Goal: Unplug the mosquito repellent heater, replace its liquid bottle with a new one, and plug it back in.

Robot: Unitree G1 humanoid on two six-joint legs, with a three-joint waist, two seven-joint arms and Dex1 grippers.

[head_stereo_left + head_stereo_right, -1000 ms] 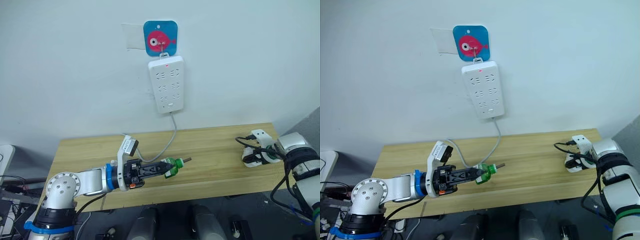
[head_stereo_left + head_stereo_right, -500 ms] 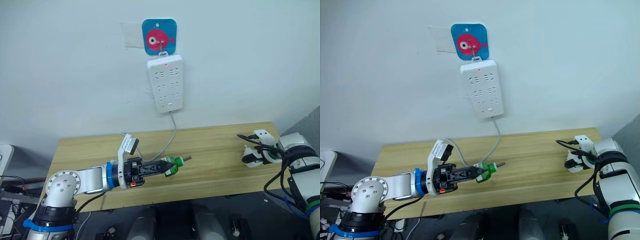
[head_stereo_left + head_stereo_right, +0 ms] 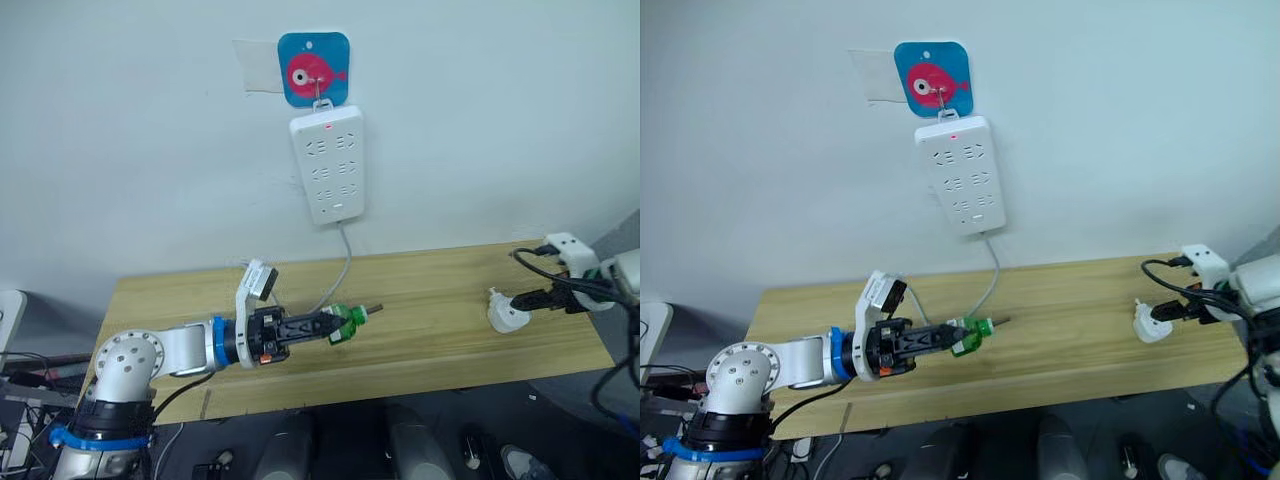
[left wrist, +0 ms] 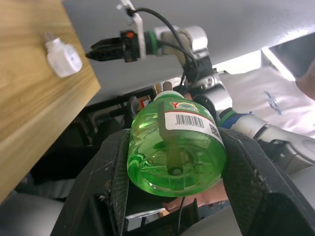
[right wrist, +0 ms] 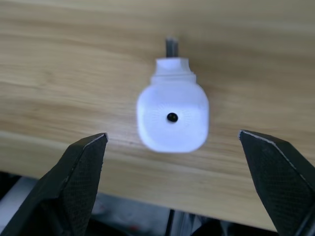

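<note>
Heater is lying unplugged on tabletop; right claw is gaping empty beside it, left claw is clamping green bottle, needing passing to right claw next.

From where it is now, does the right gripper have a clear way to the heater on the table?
Probably yes. The right gripper is open and lined up just beside the mosquito repellent heater, with only bare table around it.
</note>
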